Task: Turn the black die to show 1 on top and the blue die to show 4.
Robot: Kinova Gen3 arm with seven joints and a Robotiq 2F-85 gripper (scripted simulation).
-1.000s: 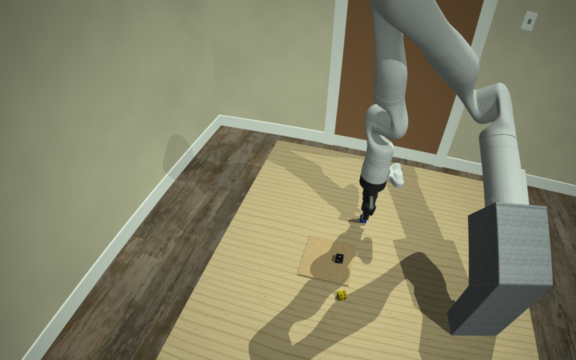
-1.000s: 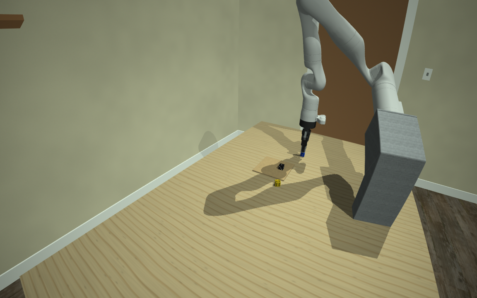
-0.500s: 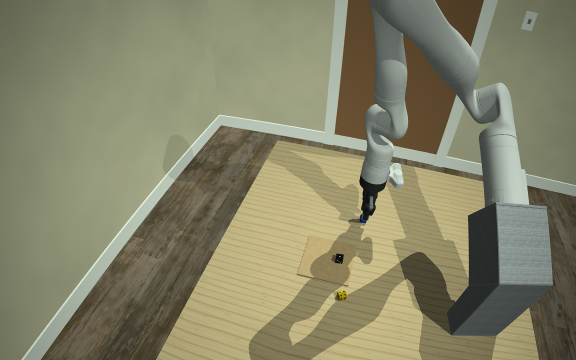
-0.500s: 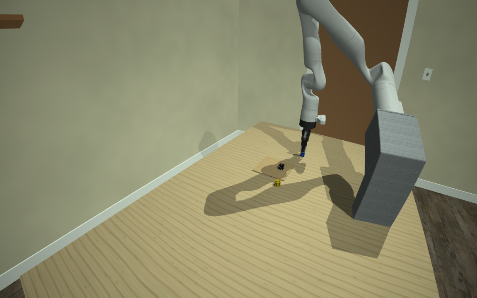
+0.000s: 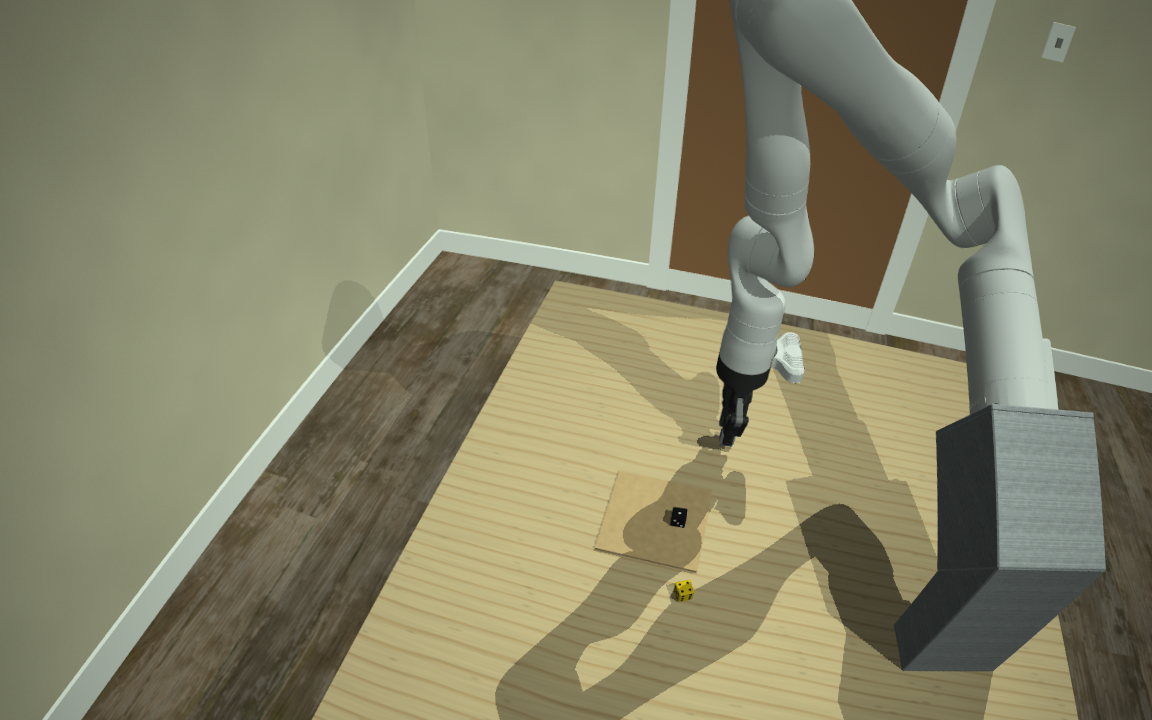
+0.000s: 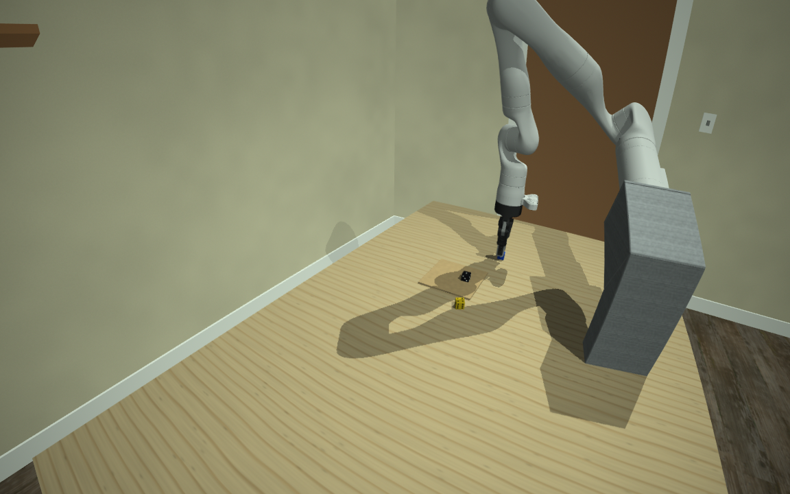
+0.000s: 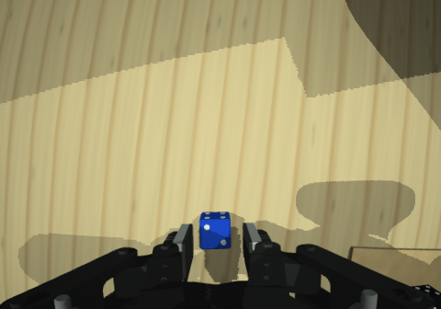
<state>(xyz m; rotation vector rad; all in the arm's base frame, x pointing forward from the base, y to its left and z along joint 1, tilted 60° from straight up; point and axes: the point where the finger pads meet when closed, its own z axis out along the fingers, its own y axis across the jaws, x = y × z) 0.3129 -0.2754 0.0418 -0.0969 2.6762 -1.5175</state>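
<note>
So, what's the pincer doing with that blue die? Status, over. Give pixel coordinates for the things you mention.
Pincer (image 5: pixel 726 442) (image 6: pixel 500 252) (image 7: pixel 218 237) open around blue die (image 6: pixel 500 258) (image 7: pixel 215 233), gaps both sides. Blue die off mat (image 5: pixel 621 501) (image 6: pixel 441 268) (image 7: pixel 383 255). Black die (image 5: pixel 678 516) (image 6: pixel 465 276) (image 7: pixel 428 291) already occupying some mat.

Seen from above, the mat (image 5: pixel 620 510) (image 6: pixel 433 279) (image 7: pixel 395 255) lies on the worktop (image 5: pixel 490 501) (image 6: pixel 262 381) (image 7: pixel 207 116), left of the arm's pedestal (image 5: pixel 1045 488) (image 6: pixel 664 307). One die (image 5: pixel 678 516) (image 6: pixel 465 276) (image 7: pixel 428 291) sits on its right part. A second die (image 5: pixel 684 591) (image 6: pixel 459 303) lies off the mat, before its near edge. A third die (image 6: pixel 500 257) (image 7: pixel 215 232), off the mat behind its right side, is between the jaws, apart from both.
</note>
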